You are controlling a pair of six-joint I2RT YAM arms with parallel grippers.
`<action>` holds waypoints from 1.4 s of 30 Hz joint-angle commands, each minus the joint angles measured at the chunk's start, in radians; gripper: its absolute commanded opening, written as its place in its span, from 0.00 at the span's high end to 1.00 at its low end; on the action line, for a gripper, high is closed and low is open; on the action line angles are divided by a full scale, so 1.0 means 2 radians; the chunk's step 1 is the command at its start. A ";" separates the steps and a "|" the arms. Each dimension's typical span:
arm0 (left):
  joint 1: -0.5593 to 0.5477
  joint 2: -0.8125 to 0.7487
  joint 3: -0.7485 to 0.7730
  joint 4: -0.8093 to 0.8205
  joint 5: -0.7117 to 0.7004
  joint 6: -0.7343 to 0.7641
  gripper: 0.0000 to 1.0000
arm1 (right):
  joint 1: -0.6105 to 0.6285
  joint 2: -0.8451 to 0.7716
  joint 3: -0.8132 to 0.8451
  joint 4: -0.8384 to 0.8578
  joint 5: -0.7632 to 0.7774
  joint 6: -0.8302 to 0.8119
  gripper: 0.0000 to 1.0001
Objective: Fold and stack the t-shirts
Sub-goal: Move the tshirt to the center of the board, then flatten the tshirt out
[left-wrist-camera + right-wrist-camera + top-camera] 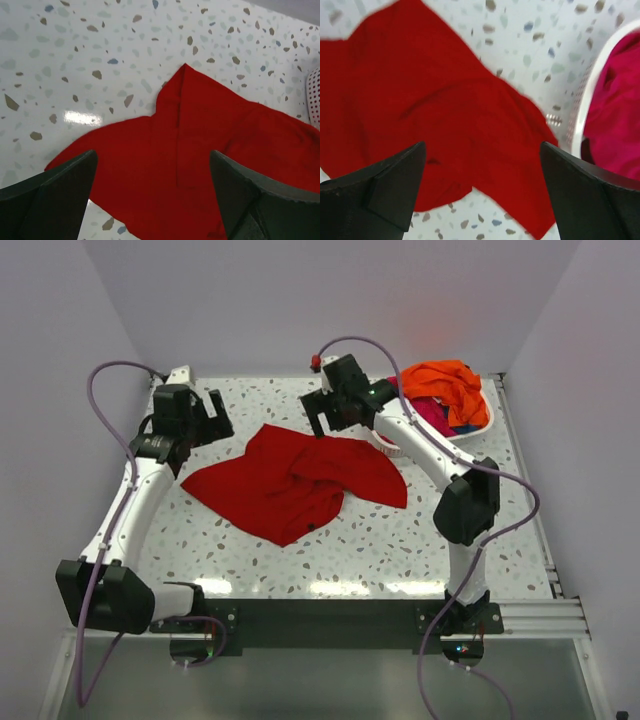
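1. The deep red t-shirt (290, 485) lies rumpled on the speckled worktop (400, 540), about midway between the left and right edges. Its far part is bunched into ridges.
2. The left gripper (208, 423) hovers near the far-left corner, just off the shirt's left side. Its jaws are spread wide and nothing is in them. Its wrist view shows a pointed fold of red cloth below the fingers (55, 200).
3. The right gripper (325, 425) hangs over the shirt's far edge, likewise spread and empty. Its wrist view shows red cloth beneath it.
4. The white slatted basket (478, 430) sits in the far-right corner, just beside the red shirt's right end.
5. The bright orange t-shirt (445, 380) is heaped on top in the basket. The magenta-pink t-shirt (432, 415) lies under it, showing at the near side.
6. There is a small dark spot (312, 527) near the red shirt's near hem. It is too small for us to tell whether it is a label.
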 commanded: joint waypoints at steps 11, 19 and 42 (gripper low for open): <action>-0.093 0.084 -0.079 0.032 0.044 -0.090 0.08 | 0.002 -0.116 -0.277 0.046 -0.060 0.050 0.02; -0.119 0.150 -0.062 0.022 0.059 -0.086 0.19 | -0.015 -0.126 -0.346 0.070 -0.063 0.074 0.02; -0.134 0.200 -0.144 0.002 0.095 -0.129 0.23 | -0.147 -0.140 -0.433 0.076 -0.002 0.109 0.05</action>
